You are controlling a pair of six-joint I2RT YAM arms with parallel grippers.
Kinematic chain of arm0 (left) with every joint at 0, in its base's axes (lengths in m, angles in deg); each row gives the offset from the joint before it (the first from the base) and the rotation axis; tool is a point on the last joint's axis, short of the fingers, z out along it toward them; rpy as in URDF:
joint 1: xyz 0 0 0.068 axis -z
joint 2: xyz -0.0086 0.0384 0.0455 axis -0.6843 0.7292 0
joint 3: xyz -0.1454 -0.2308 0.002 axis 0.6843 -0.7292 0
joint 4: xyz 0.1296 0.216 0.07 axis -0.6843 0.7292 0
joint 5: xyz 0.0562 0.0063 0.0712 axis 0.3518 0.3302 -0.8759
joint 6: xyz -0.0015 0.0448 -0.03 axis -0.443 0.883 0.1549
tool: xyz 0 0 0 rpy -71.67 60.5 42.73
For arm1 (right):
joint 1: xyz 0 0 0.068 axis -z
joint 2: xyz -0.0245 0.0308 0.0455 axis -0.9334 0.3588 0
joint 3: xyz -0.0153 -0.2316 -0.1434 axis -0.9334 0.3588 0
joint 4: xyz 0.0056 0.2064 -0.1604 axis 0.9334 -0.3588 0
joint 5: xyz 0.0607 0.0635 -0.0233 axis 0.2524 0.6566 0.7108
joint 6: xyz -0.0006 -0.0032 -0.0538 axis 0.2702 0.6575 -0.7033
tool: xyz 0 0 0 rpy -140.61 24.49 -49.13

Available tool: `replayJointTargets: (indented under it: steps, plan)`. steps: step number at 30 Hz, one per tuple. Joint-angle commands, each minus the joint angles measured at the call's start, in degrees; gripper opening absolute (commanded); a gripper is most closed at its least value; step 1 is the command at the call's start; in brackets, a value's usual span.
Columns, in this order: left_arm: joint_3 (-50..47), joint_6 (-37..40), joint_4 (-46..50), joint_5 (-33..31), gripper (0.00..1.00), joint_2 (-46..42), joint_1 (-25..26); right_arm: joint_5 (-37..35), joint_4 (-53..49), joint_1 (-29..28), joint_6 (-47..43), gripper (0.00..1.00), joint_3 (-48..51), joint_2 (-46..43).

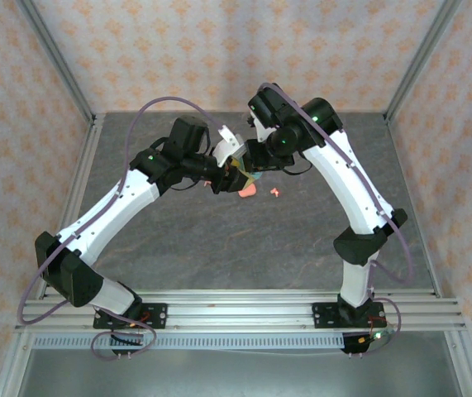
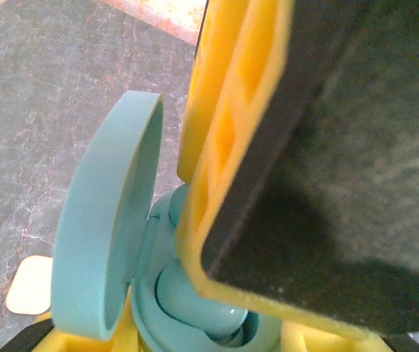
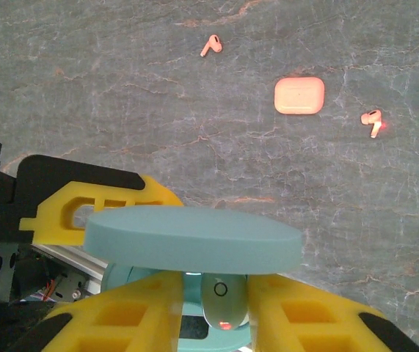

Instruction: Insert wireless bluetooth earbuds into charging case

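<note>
My left gripper (image 2: 208, 343) is shut on the base of a teal charging case (image 2: 150, 308), holding it above the table with the lid (image 3: 193, 240) swung open. One teal earbud (image 2: 194, 302) lies in a socket of the case. My right gripper (image 3: 220, 323) reaches in from the other side, one yellow finger (image 2: 231, 139) right over the case. Between its fingers stands a teal earbud (image 3: 224, 299), stem down in the case with a red light glowing. The earbud touches the right finger and a narrow gap shows on the left. Both grippers meet at mid-table (image 1: 236, 169).
A closed salmon-pink case (image 3: 299, 96) lies on the grey table below. One pink earbud (image 3: 210, 46) lies to its left and another (image 3: 372, 122) to its right. In the top view the pink case (image 1: 250, 190) sits just in front of the grippers.
</note>
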Motion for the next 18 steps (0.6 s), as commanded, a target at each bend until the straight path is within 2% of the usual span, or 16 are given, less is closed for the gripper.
replayJointTargets:
  steps: [1,12,18]
  plan:
    - [1.53,0.63,-2.66,1.45,0.08,-1.99,0.3,2.11,1.49,-0.19,1.24,0.31,0.59,-0.87]
    - [1.18,-0.03,-4.19,1.71,0.08,-2.71,0.3,5.95,6.76,1.19,4.21,0.31,5.07,-4.99]
    - [0.14,-1.19,-6.77,1.87,0.08,-3.36,0.37,3.44,10.06,1.83,6.29,0.31,4.98,-8.43]
